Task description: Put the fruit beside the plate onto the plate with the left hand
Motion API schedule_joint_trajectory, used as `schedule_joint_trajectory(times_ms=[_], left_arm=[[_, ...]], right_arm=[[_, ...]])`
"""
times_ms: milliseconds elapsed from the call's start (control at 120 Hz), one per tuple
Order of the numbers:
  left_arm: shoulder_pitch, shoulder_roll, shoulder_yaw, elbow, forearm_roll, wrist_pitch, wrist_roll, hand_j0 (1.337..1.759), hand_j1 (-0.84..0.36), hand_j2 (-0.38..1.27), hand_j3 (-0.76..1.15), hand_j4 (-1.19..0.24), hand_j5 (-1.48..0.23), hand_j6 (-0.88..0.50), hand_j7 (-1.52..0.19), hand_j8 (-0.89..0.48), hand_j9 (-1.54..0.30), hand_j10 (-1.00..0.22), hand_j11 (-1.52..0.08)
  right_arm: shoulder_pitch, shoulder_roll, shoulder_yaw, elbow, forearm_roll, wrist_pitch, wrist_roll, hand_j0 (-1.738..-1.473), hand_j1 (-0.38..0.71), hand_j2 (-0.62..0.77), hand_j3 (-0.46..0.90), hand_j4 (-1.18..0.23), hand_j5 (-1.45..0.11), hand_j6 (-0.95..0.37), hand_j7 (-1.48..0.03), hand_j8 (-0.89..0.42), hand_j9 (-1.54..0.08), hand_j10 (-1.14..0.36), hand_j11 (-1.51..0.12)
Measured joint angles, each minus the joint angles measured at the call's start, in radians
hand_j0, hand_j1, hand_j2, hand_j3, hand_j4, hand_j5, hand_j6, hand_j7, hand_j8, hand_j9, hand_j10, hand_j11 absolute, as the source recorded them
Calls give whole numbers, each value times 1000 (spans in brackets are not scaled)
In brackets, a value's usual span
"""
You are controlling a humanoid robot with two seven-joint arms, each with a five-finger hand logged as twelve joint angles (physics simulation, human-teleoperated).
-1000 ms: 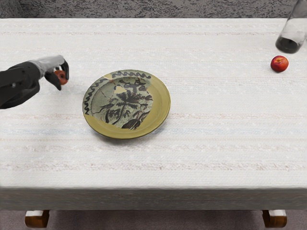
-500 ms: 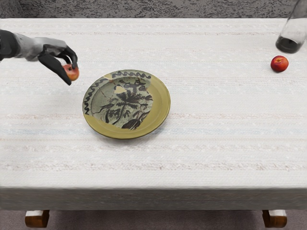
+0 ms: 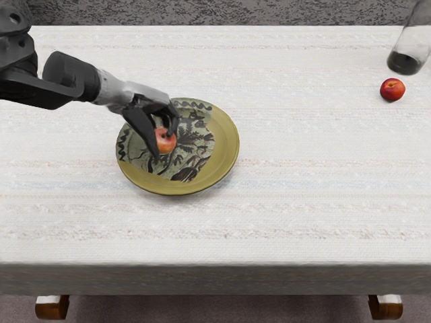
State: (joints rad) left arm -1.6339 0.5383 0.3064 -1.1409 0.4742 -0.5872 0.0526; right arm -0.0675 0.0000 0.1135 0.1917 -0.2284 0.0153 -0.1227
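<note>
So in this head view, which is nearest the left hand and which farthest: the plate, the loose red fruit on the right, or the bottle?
1. plate: directly beneath the left hand and its held fruit.
2. loose fruit: far right side.
3. bottle: back right corner, just beyond that fruit.

Table [image 3: 303, 202]: top with a pale, woven cloth look, matt and slightly rough, on legs [image 3: 52, 307] of brown varnished wood. Plate [image 3: 225, 145]: glazed ceramic look, olive-yellow with dark painted figures, smooth with a soft sheen; fruit [image 3: 165, 141] and second fruit [image 3: 392, 89]: smooth red skin, faintly glossy. Left hand [image 3: 151, 118]: matt black, plastic-like fingers and a pale grey satin wrist shell; bottle [image 3: 409, 47]: clear smooth glass, dark at the base.
</note>
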Motion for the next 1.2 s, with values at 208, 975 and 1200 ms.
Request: schedule_joint_trajectory(times_ms=[208, 975, 1200], left_arm=[[-3, -28, 14, -11, -1, 45, 2, 1653, -404, 454, 1, -796, -1300, -294, -1212, -223, -1227, -793, -1164], [-71, 308, 92, -339, 19, 512, 0, 1658, -61, 80, 0, -346, -464, -322, -458, -316, -460, -373, -455], [-13, 506, -13, -352, -289, 93, -6, 1658, -7, 65, 0, -301, -394, -293, -392, -291, -393, -310, -391]], right_arm=[[0, 0, 0, 0, 0, 0, 0, -1658, -310, -7, 0, -33, -43, -33, -43, -33, -43, -33, -43], [0, 0, 0, 0, 0, 0, 0, -1658, -310, -7, 0, -33, -43, -33, -43, -33, -43, -33, -43], [0, 0, 0, 0, 0, 0, 0, -1658, -310, -7, 0, -33, -43, -33, -43, -33, -43, -33, -43]])
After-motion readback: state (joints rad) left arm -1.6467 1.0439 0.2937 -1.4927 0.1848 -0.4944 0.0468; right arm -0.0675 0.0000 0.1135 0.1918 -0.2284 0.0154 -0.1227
